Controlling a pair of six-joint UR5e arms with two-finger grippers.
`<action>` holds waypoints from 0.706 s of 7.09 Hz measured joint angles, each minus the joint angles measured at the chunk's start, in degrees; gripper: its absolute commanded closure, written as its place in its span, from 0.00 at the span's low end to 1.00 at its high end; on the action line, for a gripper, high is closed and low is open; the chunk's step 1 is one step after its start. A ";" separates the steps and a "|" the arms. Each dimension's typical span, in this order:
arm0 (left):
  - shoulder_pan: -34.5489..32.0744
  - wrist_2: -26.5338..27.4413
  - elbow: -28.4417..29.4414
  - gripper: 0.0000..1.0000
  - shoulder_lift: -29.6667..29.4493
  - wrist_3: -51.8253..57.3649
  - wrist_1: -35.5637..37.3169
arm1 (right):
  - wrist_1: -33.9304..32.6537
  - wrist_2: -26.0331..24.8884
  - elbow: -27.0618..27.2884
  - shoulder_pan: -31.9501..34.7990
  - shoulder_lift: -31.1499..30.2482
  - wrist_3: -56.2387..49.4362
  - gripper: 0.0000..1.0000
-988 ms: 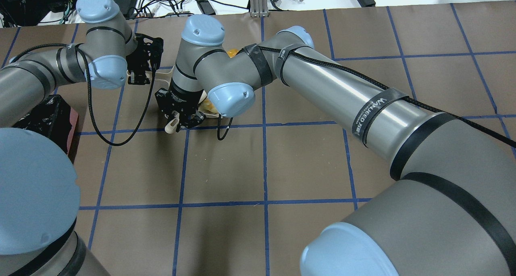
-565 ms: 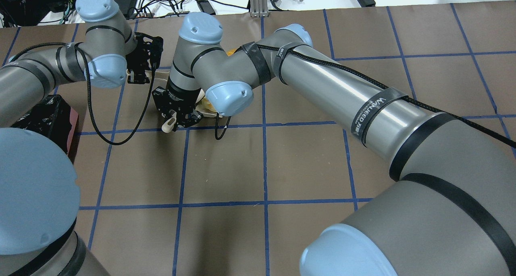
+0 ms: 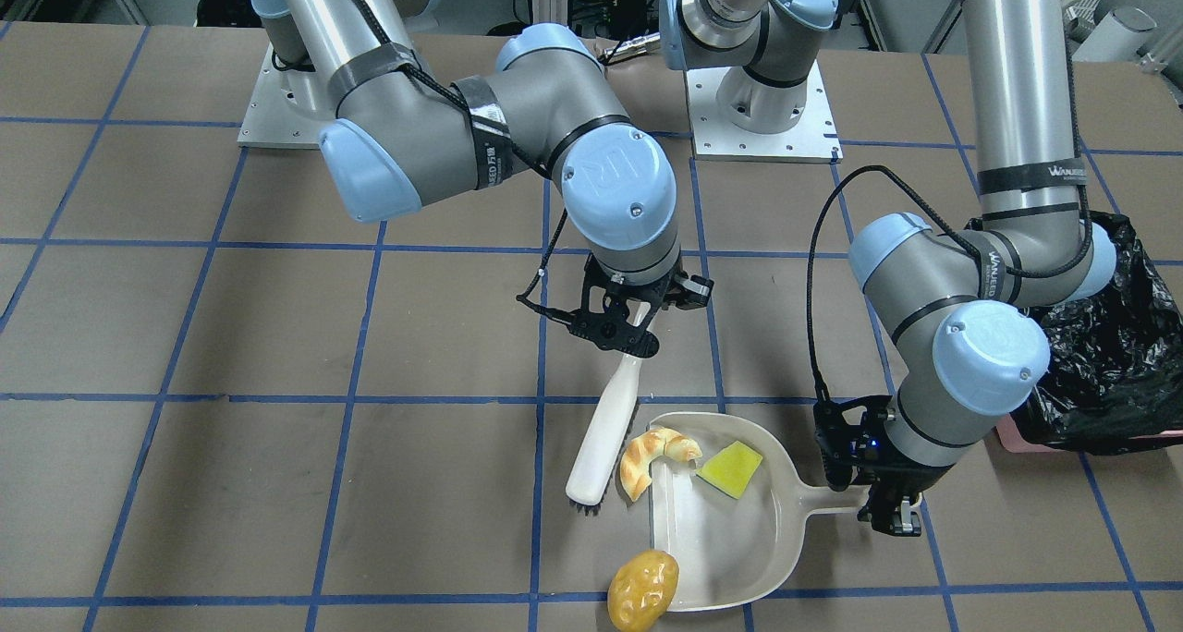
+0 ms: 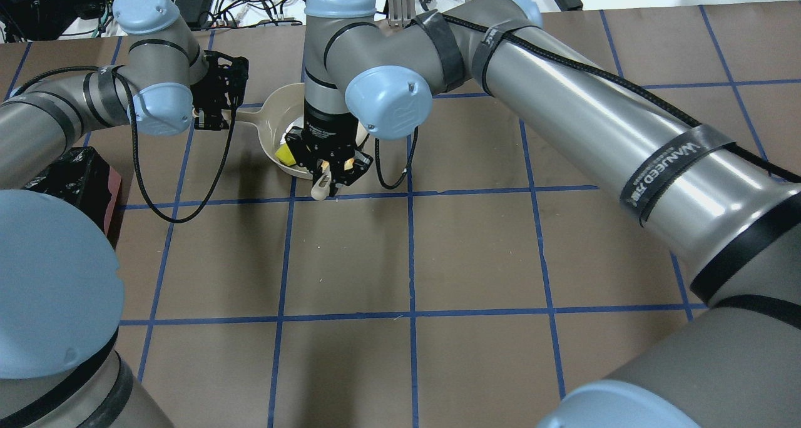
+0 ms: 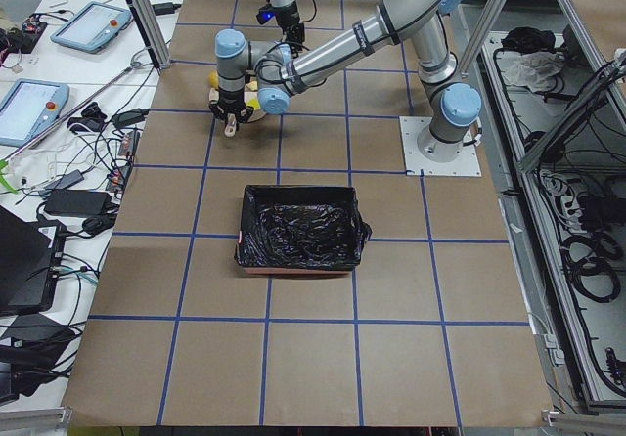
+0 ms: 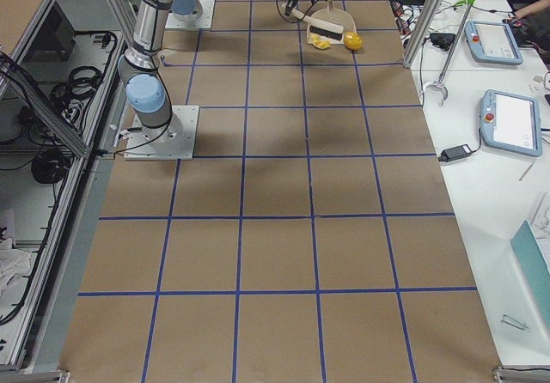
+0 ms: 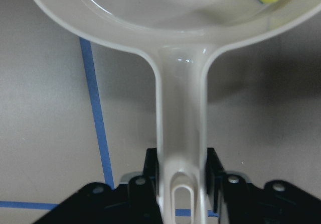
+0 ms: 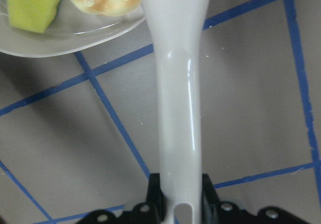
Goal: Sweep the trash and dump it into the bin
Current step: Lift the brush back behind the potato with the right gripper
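My left gripper [image 3: 885, 510] is shut on the handle of the off-white dustpan [image 3: 730, 540], which lies flat on the table. The yellow-green sponge [image 3: 730, 467] lies in the pan. The tan croissant [image 3: 652, 456] lies across the pan's open edge. The yellowish potato [image 3: 642, 590] sits on the table at the pan's lip. My right gripper [image 3: 621, 332] is shut on a white brush [image 3: 605, 429], bristles down beside the croissant. The black-lined pink bin [image 3: 1104, 355] stands beside my left arm. The left wrist view shows the pan handle [image 7: 180, 133]; the right wrist view shows the brush handle [image 8: 178, 83].
The brown table [image 4: 475, 253] carries a blue tape grid. The bin also shows in the overhead view [image 4: 75, 178] at the left edge and in the left side view [image 5: 298, 229]. Cables and electronics [image 4: 250, 2] lie beyond the far table edge.
My right arm has swung right and up with the brush, uncovering the dustpan. My left gripper has stayed on the pan handle.
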 measured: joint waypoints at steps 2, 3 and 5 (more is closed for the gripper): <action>-0.01 0.09 -0.03 0.77 -0.27 -0.15 0.08 | 0.49 -3.76 0.10 -1.06 0.03 -9.28 1.00; -0.08 0.13 -0.04 0.77 -0.30 -0.21 0.14 | -1.60 -5.37 0.11 -1.82 0.86 -14.48 1.00; -0.24 0.27 0.01 0.77 -0.33 -0.24 0.17 | -7.80 -8.66 0.03 -2.83 3.33 -24.41 1.00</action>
